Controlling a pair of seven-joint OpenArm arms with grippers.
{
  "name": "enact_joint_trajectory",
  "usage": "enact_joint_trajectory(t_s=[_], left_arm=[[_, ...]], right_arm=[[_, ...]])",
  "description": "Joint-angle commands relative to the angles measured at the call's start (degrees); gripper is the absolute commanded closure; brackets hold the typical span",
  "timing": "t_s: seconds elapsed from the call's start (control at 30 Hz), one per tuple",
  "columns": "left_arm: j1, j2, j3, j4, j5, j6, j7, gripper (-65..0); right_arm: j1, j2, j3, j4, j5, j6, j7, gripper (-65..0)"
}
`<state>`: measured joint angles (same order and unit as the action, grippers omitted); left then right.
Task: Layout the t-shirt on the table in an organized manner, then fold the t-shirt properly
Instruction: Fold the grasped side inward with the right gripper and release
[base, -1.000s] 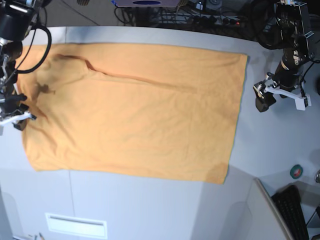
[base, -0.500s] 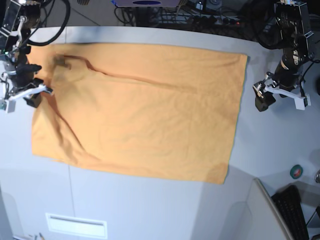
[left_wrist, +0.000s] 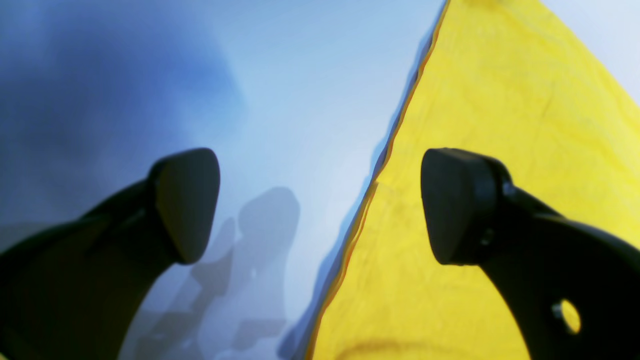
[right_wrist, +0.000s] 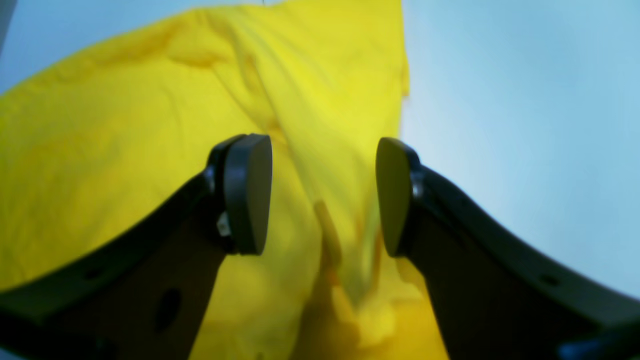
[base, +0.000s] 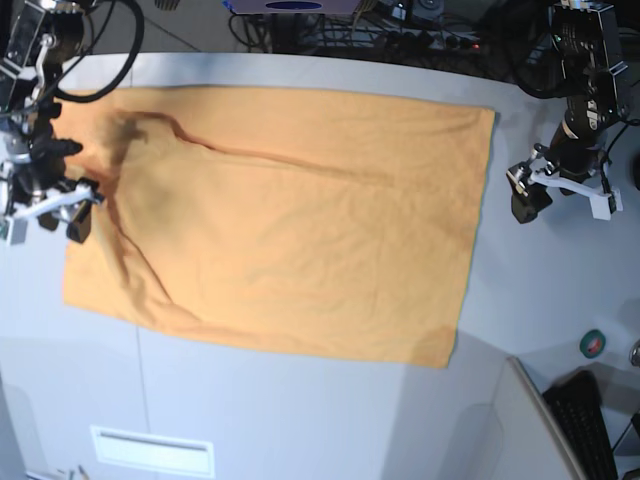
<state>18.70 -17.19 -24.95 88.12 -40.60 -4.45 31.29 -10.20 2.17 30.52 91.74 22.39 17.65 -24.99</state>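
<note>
Base view — t-shirt (base: 290, 220) beside right hand (base: 48, 210)

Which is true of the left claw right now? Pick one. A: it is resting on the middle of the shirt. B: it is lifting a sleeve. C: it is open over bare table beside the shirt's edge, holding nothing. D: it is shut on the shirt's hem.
C: the left claw has its jaws spread wide with nothing between them, over the table just beside the edge of the shirt.
</note>
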Motion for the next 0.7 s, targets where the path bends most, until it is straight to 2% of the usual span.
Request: enact_joint_trajectory(t_s=[0.0, 0.13, 0.33, 0.37, 0.53, 0.67], left_arm=[[-0.19, -0.79, -0.41, 0.89, -0.50, -0.17, -1.00, -60.1], [-0.19, -0.79, -0.50, 0.89, -0.50, -0.17, -1.00, -60.1], [0.16, -0.79, -0.59, 0.89, -0.50, -0.17, -1.00, -60.1], [0.16, -0.79, -0.59, 0.89, -0.50, -0.17, -1.00, -60.1], [-0.02, -0.79, -0.59, 0.89, -0.50, -0.17, -1.00, -60.1], [-0.11, -0.79, -0.59, 0.89, -0.50, -0.17, -1.00, -60.1]], right_arm=[[3.21, 2.26, 0.29, -1.50, 0.77, -0.20, 2.27, -31.8], [15.51, 7.45, 0.29, -18.38, 0.68, -0.20, 2.27, -31.8], [32.92, 16.24, 0.20, -51.35, 0.60, -0.20, 2.80, -32.3], [35.65, 17.65, 0.11, -57.33, 0.60, -0.20, 4.20, -32.6], [42.33, 20.73, -0.33, -76.32, 0.60, -0.20, 17.30, -32.4], [42.50, 20.81, -0.41, -78.78, 0.51, 0.15, 18.44, -32.3]])
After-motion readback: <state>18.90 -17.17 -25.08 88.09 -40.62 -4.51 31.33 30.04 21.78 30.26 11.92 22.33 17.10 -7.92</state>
